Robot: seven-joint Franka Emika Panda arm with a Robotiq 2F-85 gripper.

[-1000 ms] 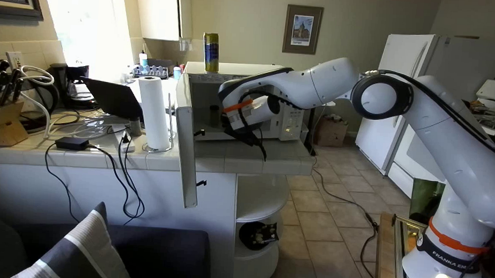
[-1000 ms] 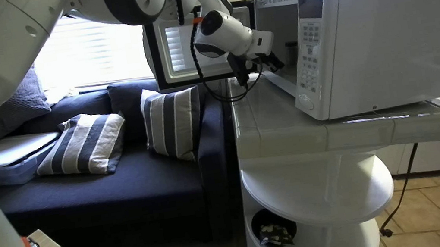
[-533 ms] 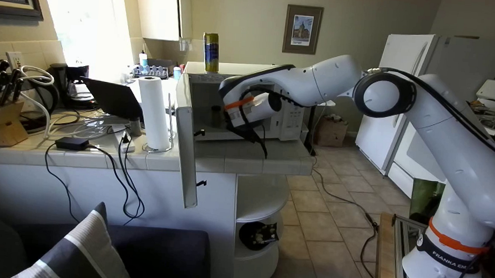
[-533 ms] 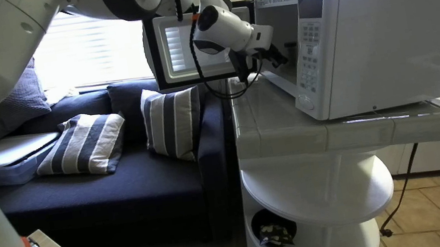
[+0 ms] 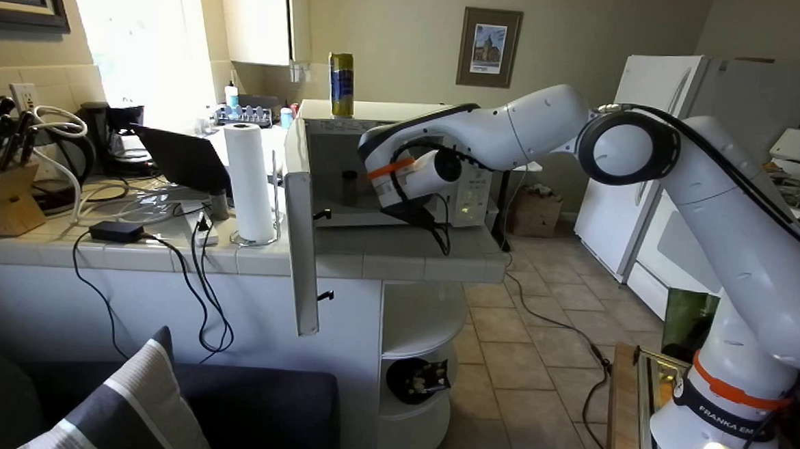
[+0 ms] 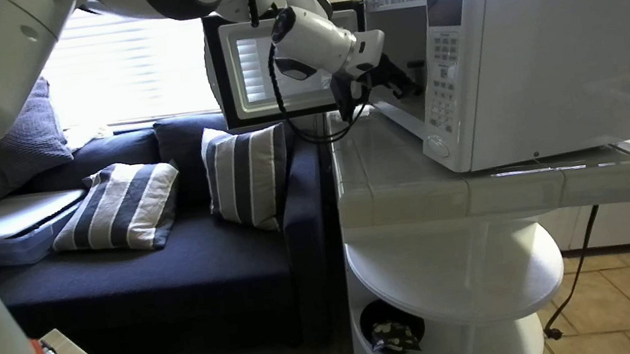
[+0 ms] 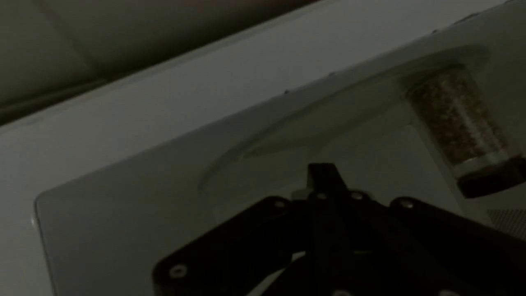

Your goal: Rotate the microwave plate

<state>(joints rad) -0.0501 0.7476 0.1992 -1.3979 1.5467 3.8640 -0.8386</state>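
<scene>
A robot gripper [image 7: 322, 169] hangs at the mouth of a white microwave [image 6: 553, 57], right of frame in an exterior view, its fingers [image 7: 333, 183] pressed together on nothing. The glass plate [image 7: 353, 142] lies center to upper right in the wrist view; whether the tips touch it cannot be told. A good turn likely takes light pressure near the rim and a slow sweep along the curve, without knocking the jar [image 7: 458, 119] at right. See-through and round, the plate shows dimly, its edge a faint arc.
</scene>
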